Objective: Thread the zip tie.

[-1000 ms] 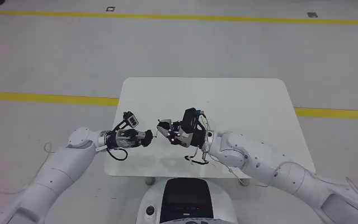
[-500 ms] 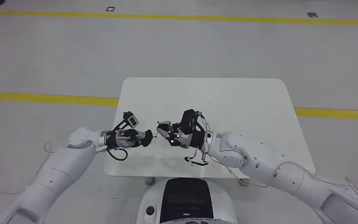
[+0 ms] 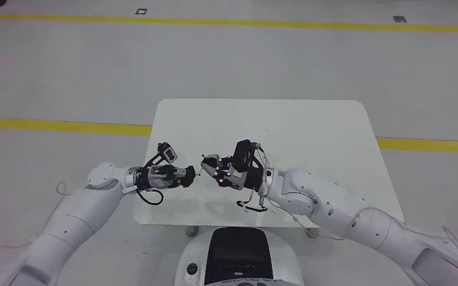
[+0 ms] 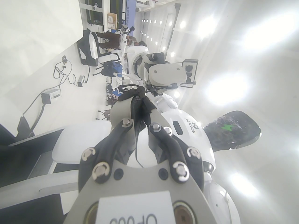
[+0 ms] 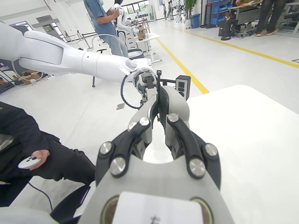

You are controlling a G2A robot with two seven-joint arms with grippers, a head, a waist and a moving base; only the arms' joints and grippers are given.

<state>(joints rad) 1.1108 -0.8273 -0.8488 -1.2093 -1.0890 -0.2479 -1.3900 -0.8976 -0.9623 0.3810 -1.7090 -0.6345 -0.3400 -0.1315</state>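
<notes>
Zip tie (image 5: 158, 72) upright, head on top, pinched in right claw (image 5: 160, 99). Left claw (image 4: 140, 103) closed on its black strap. Claws tip to tip above counter (image 3: 308, 136) near edge. Pose barely changed since earlier. Grey floor (image 3: 215, 64), yellow lines (image 3: 71, 126).

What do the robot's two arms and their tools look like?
The left arm and right arm have smooth, rounded white shells. The left tool and right tool each have a grey base with a white label, black links and silver screws. A black ribbed cable loops at the left wrist.
</notes>
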